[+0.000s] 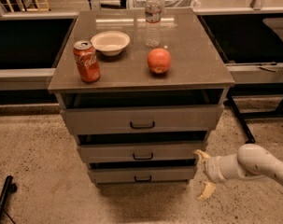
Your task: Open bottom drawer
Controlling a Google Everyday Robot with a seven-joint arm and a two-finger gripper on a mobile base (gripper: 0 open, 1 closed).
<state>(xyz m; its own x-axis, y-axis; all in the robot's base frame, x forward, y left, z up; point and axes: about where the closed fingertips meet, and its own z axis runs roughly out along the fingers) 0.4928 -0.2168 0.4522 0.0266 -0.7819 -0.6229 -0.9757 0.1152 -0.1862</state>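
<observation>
Now, gripper (204, 173): fingers (201, 155) spread, empty, just right of bottom drawer (113, 175).
Handle (142, 178): untouched.
Risk: hooking the middle drawer (108, 152) instead, approaching off-centre.

Bottom drawer (117, 175), lowest of the three grey fronts in the cabinet.
Flat grey front sitting level, small black bar handle (142, 178) at its centre, a dark gap along its top edge; the gripper (204, 172) hangs just beside its right end, fingers spread.
</observation>
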